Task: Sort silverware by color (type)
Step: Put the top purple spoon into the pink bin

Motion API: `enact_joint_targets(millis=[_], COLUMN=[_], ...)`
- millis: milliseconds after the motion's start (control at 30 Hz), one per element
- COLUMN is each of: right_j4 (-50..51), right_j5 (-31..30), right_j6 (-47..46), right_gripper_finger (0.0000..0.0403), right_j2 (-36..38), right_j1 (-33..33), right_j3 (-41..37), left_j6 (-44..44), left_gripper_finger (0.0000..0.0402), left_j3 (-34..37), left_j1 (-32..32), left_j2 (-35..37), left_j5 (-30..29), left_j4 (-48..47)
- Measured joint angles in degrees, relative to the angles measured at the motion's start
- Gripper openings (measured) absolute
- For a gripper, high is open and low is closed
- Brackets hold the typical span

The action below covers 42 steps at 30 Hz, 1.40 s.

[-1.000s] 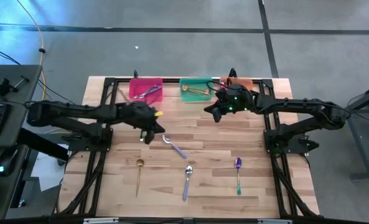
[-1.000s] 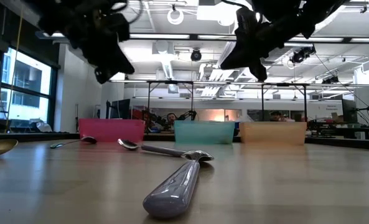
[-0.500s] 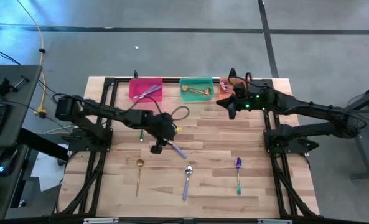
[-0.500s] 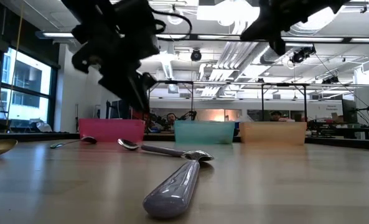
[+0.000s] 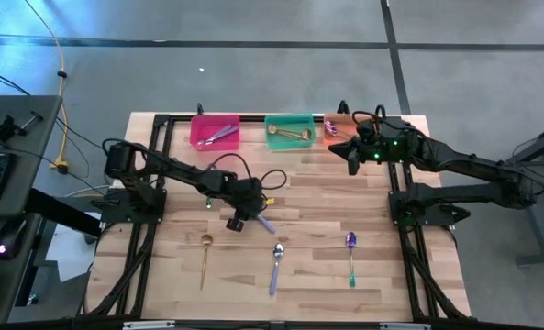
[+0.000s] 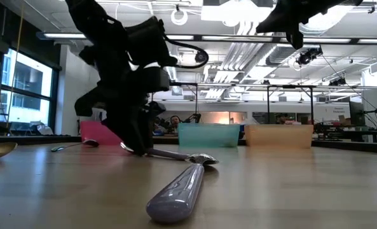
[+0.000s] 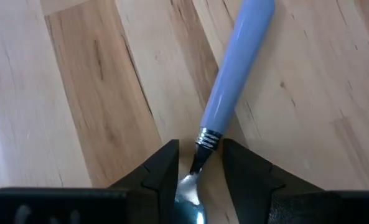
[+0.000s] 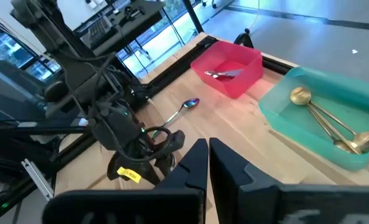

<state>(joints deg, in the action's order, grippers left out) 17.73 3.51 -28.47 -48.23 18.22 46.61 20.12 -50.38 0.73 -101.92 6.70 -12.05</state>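
Observation:
A spoon with a lavender handle [image 5: 263, 222] lies flat on the wood table; it also shows in the left wrist view [image 7: 234, 81] and the low view [image 6: 172, 154]. My left gripper [image 5: 238, 223] is down at the table, open, its fingers [image 7: 165, 171] standing on either side of the spoon's thin neck [image 7: 198, 158] between bowl and handle. My right gripper [image 5: 351, 165] hangs high near the orange bin [image 5: 334, 122], shut and empty [image 8: 209, 155]. A gold spoon [image 5: 205, 255], a second lavender spoon [image 5: 276, 266] and a purple spoon with a teal handle [image 5: 350, 253] lie near the front.
A pink bin [image 5: 215, 131] with lavender spoons and a teal bin [image 5: 290, 129] with gold spoons [image 8: 324, 121] stand along the far edge beside the orange bin. Another small spoon [image 8: 184, 106] lies on the table near the pink bin. Bare wood lies at the middle right.
My left gripper has gone toward the table's right and near edges and come down onto the table, ending astride the lavender spoon's neck. My right gripper has drawn back toward the right edge, beside the orange bin, and risen. The spoons have stayed where they were.

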Motion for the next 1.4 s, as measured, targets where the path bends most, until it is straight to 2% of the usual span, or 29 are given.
enact_joint_targets(millis=[167, 400, 533, 767, 967, 1133, 1400], right_j4=[0.0, 0.0, 0.0, -0.2, -0.3, -0.6, -0.9], right_j5=[0.0, 0.0, -0.1, -0.5, -0.5, -0.5, -1.0], right_j6=[-0.2, 0.0, 0.3, 1.2, 2.0, 2.0, 1.8], right_gripper_finger=[0.0000, 0.0000, 0.0000, 0.0000, 0.0000, 0.0000, 0.0000], right_j2=[0.0, 0.0, 0.0, -0.3, -0.6, -1.2, -1.7], right_j1=[0.0, 0.0, 0.0, 0.0, 0.1, 0.1, 0.1], right_j3=[0.0, 0.0, 0.0, 0.0, 0.0, 0.0, 0.0], left_j6=[-0.5, -0.4, -1.0, -4.8, -6.8, -9.2, -7.6], left_gripper_finger=[0.0089, 0.0011, 0.0006, 0.0001, 0.0002, 0.0002, 0.0001], left_j3=[0.0, 0.1, 0.0, 0.6, 0.5, 0.4, -0.4], left_j1=[0.0, 0.0, 1.1, 6.4, 14.5, 25.4, 45.4], left_j2=[-0.6, -0.7, 0.3, 7.7, 19.0, 26.9, 28.8], left_j5=[0.5, 0.7, 1.7, 0.3, -3.3, -5.8, -6.6], left_j4=[0.1, -1.9, -3.3, -10.5, -18.9, -23.8, -24.1])
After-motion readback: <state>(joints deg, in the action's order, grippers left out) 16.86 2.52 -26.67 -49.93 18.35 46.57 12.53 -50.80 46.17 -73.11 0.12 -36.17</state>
